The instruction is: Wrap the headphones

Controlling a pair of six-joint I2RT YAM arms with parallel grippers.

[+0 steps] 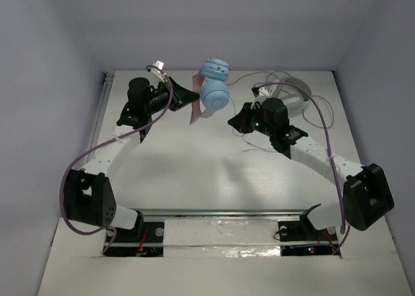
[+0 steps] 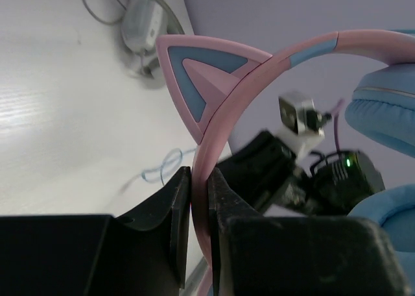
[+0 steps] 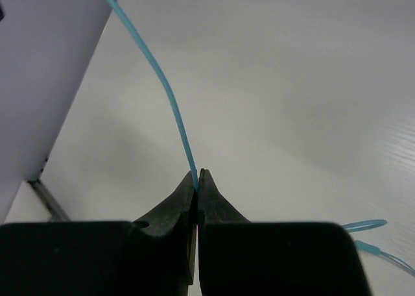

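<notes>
Gripping the headphones (image 1: 214,88) by the pink headband (image 2: 259,62) with the left hand (image 2: 199,179), up above the desk (image 1: 194,172) near the back. Pinching the thin blue cable (image 3: 165,88) tight in the right hand (image 3: 197,179). Possibly pulling too hard, risking the cable sliding out or snagging.

Left arm (image 1: 110,150), right arm (image 1: 318,154): white links, black joint housings. Purple cable (image 1: 65,187) loops along each. Green LED (image 1: 257,123) on right wrist. Left end effector (image 2: 200,198), right end effector (image 3: 198,179): matte black, tapered.
</notes>
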